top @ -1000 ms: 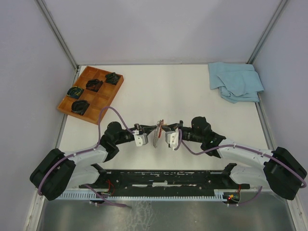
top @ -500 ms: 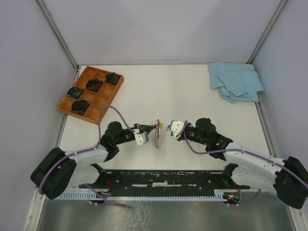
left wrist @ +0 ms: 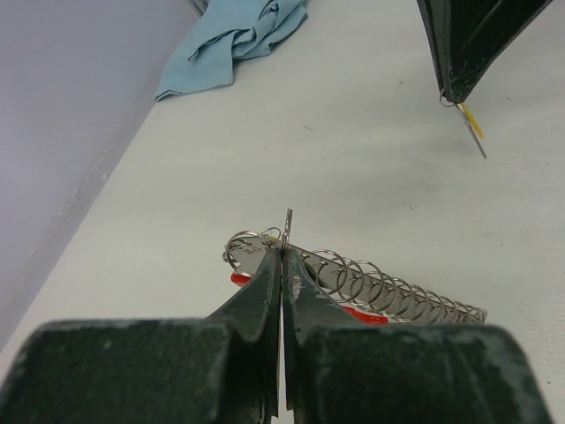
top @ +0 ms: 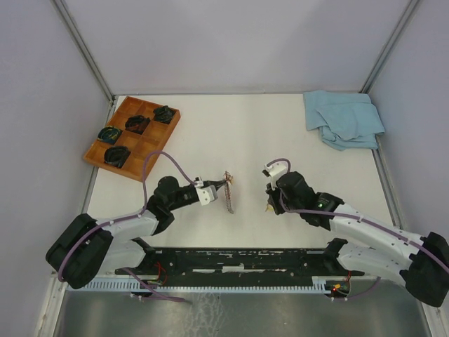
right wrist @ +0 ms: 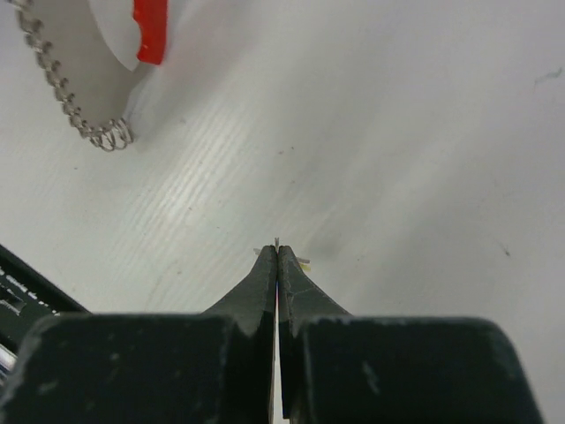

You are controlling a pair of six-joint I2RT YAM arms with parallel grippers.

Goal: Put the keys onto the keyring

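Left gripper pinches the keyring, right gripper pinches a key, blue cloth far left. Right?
Not quite: the blue cloth lies at the far right, per the top external view. The left gripper does pinch the keyring, the right gripper a key.

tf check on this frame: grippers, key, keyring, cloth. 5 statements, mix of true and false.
1. The left gripper is shut on the keyring. True.
2. The right gripper is empty. False: it is shut on the yellow-headed key, which hangs from its tip.
3. The yellow-headed key is already on the keyring. False: key and keyring are apart, each in its own gripper.
4. The blue cloth lies in the wooden tray. False: the cloth is at the table's far right corner and the tray at its far left.
5. The two grippers do not touch each other. True: bare table shows between them.
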